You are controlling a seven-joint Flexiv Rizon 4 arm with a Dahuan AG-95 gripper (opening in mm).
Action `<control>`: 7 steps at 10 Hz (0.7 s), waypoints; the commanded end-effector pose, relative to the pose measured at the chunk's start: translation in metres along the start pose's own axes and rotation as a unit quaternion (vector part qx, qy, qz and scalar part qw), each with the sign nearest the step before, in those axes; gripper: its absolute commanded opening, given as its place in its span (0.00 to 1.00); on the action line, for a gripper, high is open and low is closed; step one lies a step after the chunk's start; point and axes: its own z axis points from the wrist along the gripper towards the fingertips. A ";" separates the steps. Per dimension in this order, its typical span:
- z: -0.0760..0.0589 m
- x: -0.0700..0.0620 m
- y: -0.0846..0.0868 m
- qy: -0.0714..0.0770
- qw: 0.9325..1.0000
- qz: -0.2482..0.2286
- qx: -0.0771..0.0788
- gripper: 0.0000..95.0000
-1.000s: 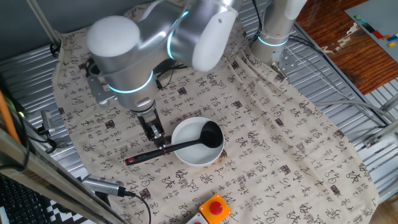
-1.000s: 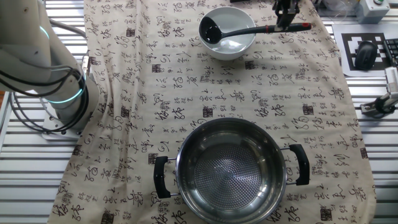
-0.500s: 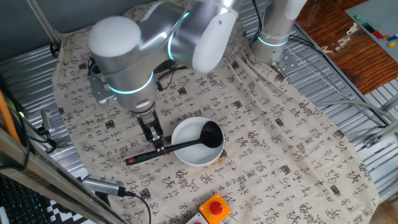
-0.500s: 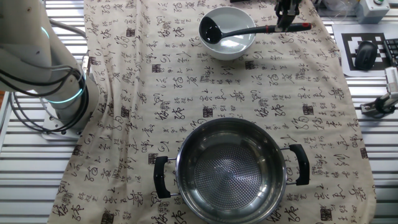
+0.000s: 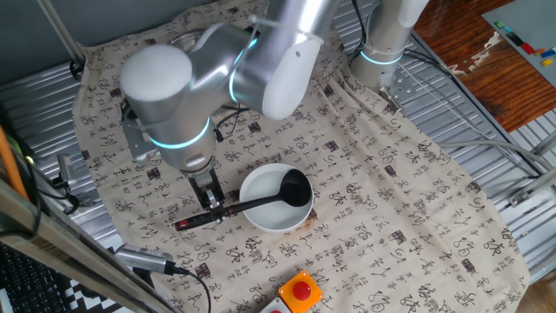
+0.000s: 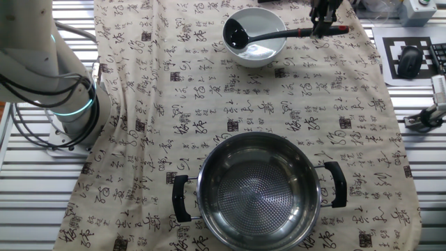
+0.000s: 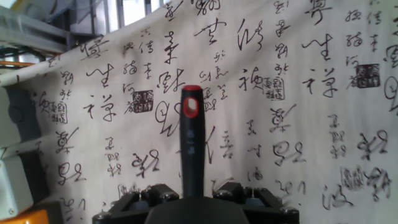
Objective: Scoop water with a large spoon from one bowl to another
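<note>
Straddling the large spoon's [image 5: 252,203] handle near its red tip, the fingers [image 5: 212,202] stand just beside the white bowl [image 5: 276,198] holding its cup, with the steel bowl [image 6: 258,189] well apart on the surface [image 6: 167,111].

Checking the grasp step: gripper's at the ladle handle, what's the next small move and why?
Probably close the gripper on the ladle handle. It straddles the handle near the red end, the hand view shows the handle running between the fingers, and the cup still sits in the white bowl.
</note>
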 end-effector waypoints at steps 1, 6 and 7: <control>-0.002 0.002 -0.002 -0.001 1.000 -0.005 -0.001 0.60; -0.002 0.002 -0.002 -0.013 1.000 -0.022 -0.007 0.60; -0.002 0.002 -0.002 -0.018 1.000 -0.020 -0.009 0.60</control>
